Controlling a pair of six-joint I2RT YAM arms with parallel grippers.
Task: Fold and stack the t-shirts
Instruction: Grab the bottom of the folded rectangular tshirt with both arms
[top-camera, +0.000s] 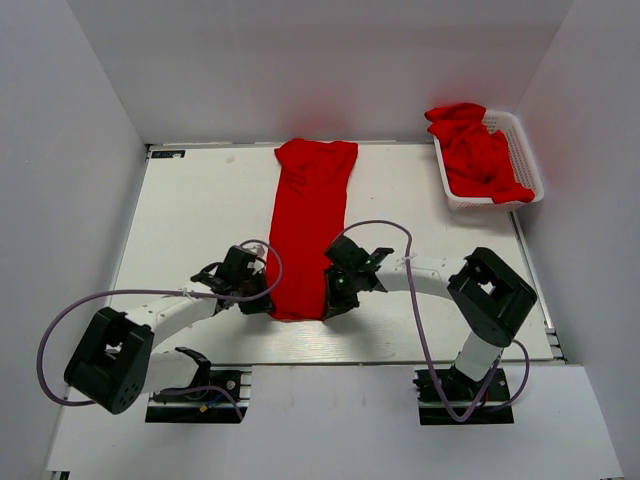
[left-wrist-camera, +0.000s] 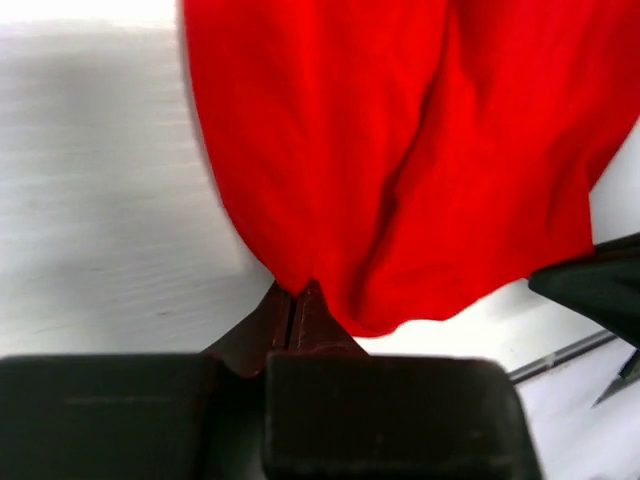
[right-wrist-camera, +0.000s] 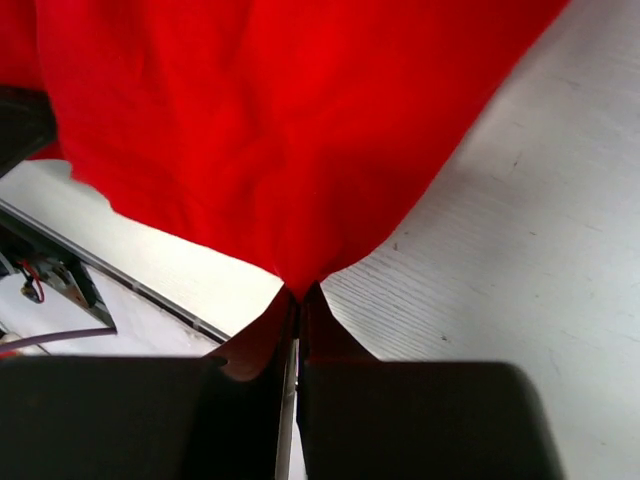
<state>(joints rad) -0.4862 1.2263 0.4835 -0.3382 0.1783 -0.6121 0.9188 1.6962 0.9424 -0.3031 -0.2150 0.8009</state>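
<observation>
A red t-shirt (top-camera: 310, 225) lies in the middle of the white desk (top-camera: 200, 220). It is folded into a long, narrow strip. One end is at the far edge of the desk. The other end points at the two arms and stops near the front edge of the desk.

The left pincer (top-camera: 258, 297) is at the near left corner of the red t-shirt. In the left wrist view its two fingers (left-wrist-camera: 320, 325) are pressed together, and the corner of the red cloth is pinched between their tips. The cloth hangs a little loose there, with soft folds in it.

The right pincer (top-camera: 337, 297) is at the near right corner of the same shirt. In the right wrist view its fingers (right-wrist-camera: 322, 335) are pressed together too, and a point of red cloth is caught between them.

The two pincers are side by side, with the near end of the shirt between them.

A white basket (top-camera: 528, 150) sits at the far right of the desk, well apart from the shirt. More red t-shirts (top-camera: 475, 150) lie bunched up inside it, and some cloth spills over its rim.
</observation>
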